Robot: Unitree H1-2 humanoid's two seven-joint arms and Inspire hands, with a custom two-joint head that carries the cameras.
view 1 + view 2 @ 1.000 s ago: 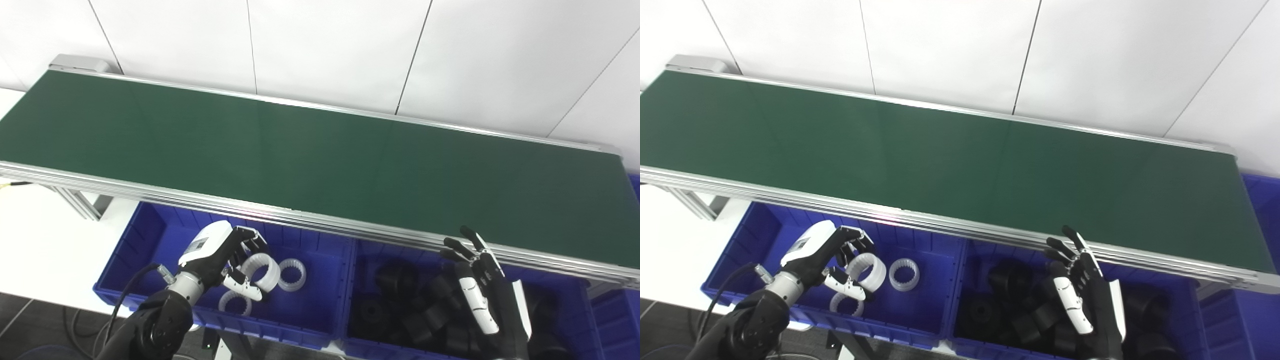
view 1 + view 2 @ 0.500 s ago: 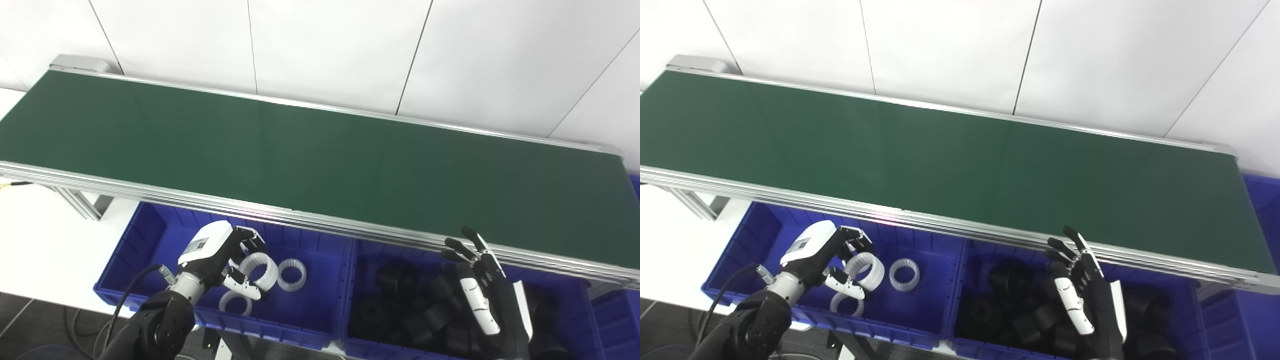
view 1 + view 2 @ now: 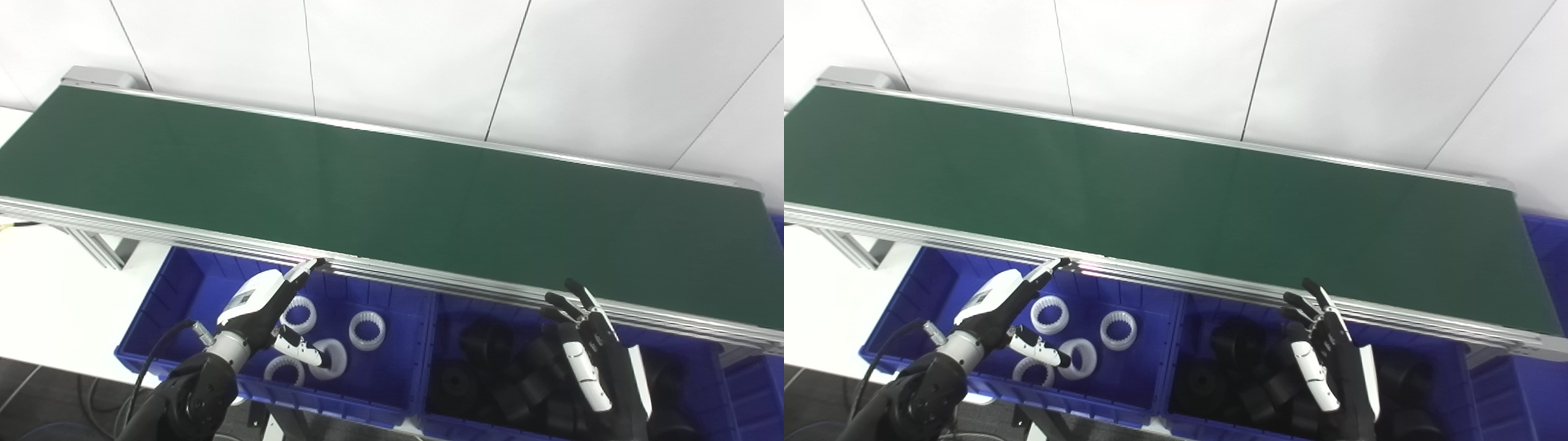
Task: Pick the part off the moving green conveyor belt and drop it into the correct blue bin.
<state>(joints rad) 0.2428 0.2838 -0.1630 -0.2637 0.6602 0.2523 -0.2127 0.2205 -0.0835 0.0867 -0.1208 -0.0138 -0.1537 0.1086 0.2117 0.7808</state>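
My left hand hangs open over the left blue bin, fingers stretched toward the conveyor's front rail and holding nothing. Several white toothed rings lie loose on the bin floor, one just under the thumb. My right hand is open with fingers spread above the right blue bin, which holds black cylindrical parts. No part shows on the green conveyor belt.
The belt's aluminium front rail overhangs the back of both bins. A white table surface lies to the left, and part of another blue bin shows at the far right. A white panelled wall stands behind the belt.
My left hand has opened and let go of the white ring, which now lies in the left bin among the others. The right hand has barely moved.
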